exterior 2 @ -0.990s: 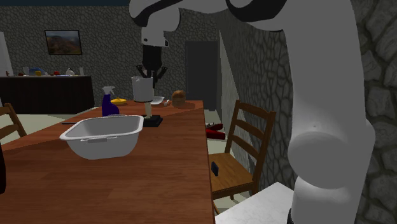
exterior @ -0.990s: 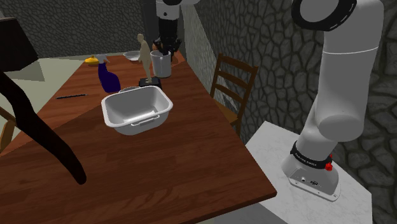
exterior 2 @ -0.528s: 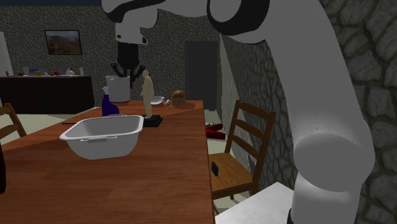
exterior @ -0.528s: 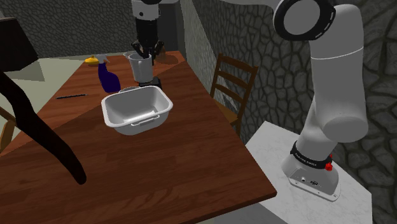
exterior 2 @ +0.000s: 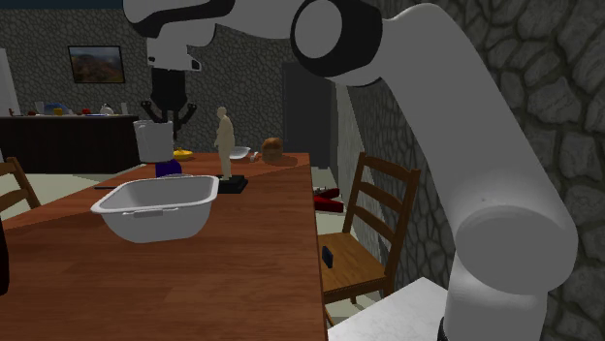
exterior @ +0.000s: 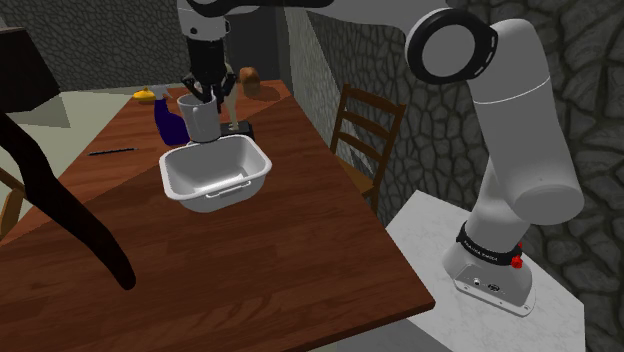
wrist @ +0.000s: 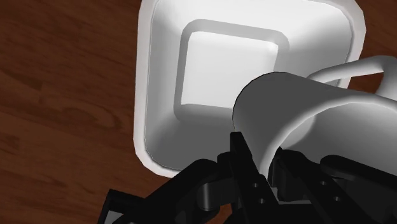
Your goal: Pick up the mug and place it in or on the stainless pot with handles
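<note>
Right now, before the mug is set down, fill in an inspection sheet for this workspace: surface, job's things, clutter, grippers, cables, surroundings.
Surface: brown wooden table.
Job's things: grey mug held in the air over the pot's edge; white pot with handles, upright on the table.
Clutter: blue spray bottle, figurine, yellow thing, brown lump and dark stick, all on the table.
Grippers: gripper shut on the mug's wall.
Cables: nothing seen.
Surroundings: chair beside the table, stone wall, framed picture.
</note>
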`<state>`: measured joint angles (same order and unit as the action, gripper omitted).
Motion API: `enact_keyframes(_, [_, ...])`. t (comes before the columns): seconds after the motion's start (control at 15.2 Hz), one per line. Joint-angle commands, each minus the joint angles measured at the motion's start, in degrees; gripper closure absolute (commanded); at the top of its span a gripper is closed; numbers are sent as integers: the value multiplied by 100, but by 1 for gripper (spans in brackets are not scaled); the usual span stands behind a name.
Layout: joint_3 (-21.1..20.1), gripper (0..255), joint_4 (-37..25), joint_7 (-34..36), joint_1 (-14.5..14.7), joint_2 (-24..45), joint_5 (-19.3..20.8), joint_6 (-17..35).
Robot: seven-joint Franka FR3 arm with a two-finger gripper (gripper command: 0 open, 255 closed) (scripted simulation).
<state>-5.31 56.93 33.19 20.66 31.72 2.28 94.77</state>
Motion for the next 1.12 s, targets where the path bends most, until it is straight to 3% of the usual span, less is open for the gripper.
enact_keyframes(0.0, [-1, 255, 327, 3, -15, -93, -6, 239])
enact_keyframes(0.79, [0, 255, 1548, 6, -56, -276, -17, 1277])
enact_keyframes(1.06, [1, 255, 1597, 6, -58, -277, -17, 1325])
